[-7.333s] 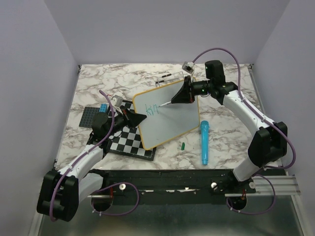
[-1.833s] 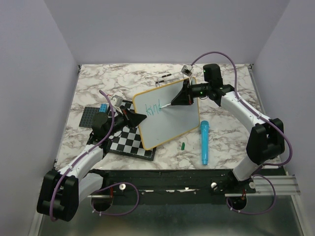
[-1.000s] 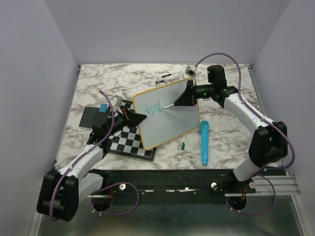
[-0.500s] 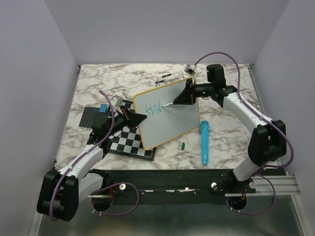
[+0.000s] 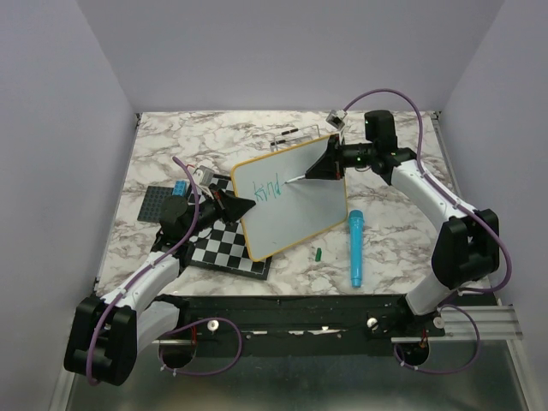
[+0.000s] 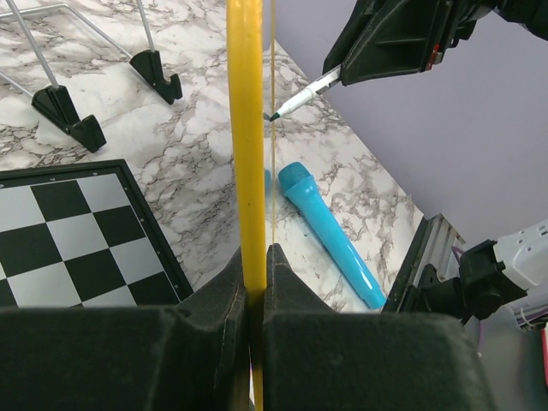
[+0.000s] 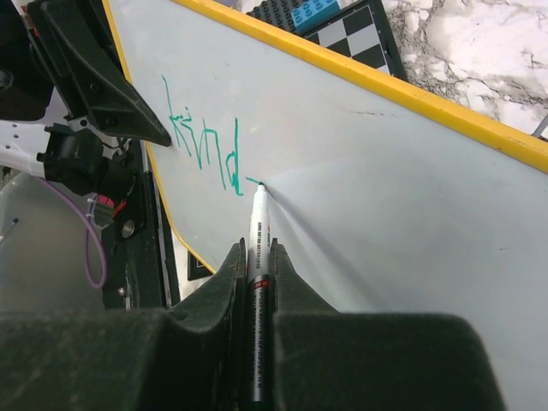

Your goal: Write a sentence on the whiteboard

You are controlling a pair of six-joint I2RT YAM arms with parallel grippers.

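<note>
My right gripper pinches a slim marker, tip touching the glossy whiteboard beside green lettering; my left gripper clamps its yellow frame.

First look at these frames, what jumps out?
The whiteboard, held tilted mid-table by the left gripper clamped on its yellow edge, with green lettering reading "kind". The right gripper holds a marker, tip on the board just after the d. A blue microphone-like toy lies right of it.

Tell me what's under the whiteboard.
The whiteboard is held tilted by the left gripper. A checkered board pokes out from beneath its near-left corner on the marble table. How far it runs underneath is hidden.
</note>
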